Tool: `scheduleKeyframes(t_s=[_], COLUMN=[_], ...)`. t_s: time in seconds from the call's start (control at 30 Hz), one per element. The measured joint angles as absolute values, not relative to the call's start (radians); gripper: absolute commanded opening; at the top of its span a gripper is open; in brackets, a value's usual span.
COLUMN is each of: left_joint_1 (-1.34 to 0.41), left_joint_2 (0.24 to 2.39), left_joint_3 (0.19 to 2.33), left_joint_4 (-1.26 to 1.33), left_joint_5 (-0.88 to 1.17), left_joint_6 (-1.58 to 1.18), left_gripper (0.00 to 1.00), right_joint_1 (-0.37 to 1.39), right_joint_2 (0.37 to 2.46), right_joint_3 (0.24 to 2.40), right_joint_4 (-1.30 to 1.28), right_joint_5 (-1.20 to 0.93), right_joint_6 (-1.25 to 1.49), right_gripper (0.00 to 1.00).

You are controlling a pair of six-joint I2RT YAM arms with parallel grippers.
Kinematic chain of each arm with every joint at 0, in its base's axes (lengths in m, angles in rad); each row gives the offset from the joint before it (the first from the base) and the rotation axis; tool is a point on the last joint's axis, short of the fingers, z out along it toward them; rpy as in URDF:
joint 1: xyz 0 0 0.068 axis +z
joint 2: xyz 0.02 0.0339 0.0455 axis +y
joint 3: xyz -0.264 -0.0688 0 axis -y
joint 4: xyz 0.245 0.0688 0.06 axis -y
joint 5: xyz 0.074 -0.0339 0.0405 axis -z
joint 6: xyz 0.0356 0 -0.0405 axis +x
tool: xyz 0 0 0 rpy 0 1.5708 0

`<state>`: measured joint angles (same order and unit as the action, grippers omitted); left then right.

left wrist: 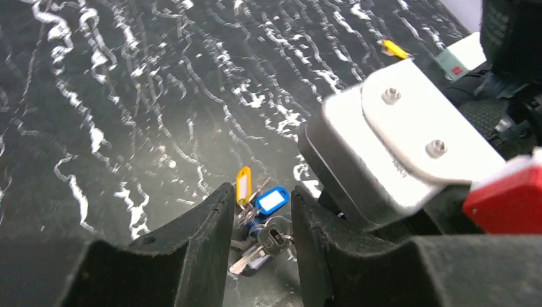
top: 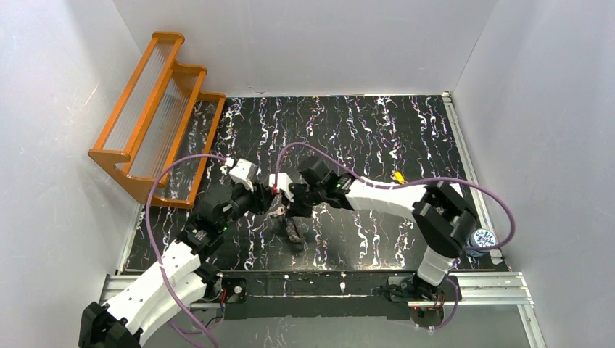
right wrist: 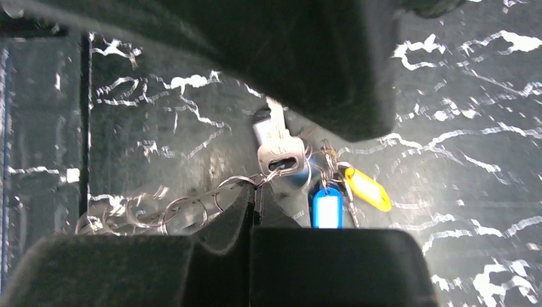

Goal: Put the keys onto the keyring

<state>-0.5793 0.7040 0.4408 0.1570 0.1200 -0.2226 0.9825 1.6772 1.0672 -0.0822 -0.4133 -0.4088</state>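
Left wrist view had the left claw partly open. Its fingers stood well short of the keys and, as far as I could see, touched none of them. Beyond the gap were a yellow tag, a silver key and a blue tag. Just right of that claw, the right claw was closed, pinching the thin keyring at its tips. The bunch hung just beyond those tips, and linked rings trailed off to the left in its own view. Well to the right of both claws, a loose yellow key lay on the table.

The step looked like threading, with the right claw steadying the ring while the left lined up on a key. The next move would call for a fine, square pinch on one key's head without dragging the rest. The loose key would need fetching after that.

The silver key's blade ran under the left claw in the right wrist view. Which keys truly sat on the ring I could not tell. No green key showed. From the top, the two claws covered only part of the bunch.
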Motion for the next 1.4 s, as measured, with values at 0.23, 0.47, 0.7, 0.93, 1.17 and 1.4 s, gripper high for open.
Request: scheduleKeyframes(t_s=[0.23, 0.47, 0.7, 0.93, 1.17, 1.4], left_joint_1=[-0.578, -0.578, -0.578, -0.578, -0.578, -0.579], left_joint_2=[0.659, 0.671, 0.675, 0.688, 0.767, 0.898], left_joint_3=[0.360, 0.269, 0.250, 0.219, 0.181, 0.135], left_joint_4=[0.141, 0.130, 0.118, 0.104, 0.110, 0.268], left_joint_5=[-0.021, -0.073, -0.099, -0.117, -0.079, 0.001], left_joint_6=[-0.326, -0.467, -0.562, -0.659, -0.753, -0.862], left_gripper=[0.36, 0.35, 0.35, 0.32, 0.32, 0.31], right_joint_1=[0.992, 0.993, 0.960, 0.838, 0.779, 0.778], right_joint_2=[1.821, 1.843, 1.859, 1.795, 1.642, 1.625], right_joint_3=[1.161, 1.161, 1.144, 0.983, 0.838, 0.775], right_joint_4=[-0.035, -0.008, 0.030, 0.155, 0.252, 0.262], right_joint_5=[-0.509, -0.539, -0.553, -0.550, -0.509, -0.480], right_joint_6=[-0.288, -0.240, -0.163, -0.027, 0.097, 0.248], right_gripper=[0.01, 0.14, 0.50, 0.58, 0.64, 0.64])
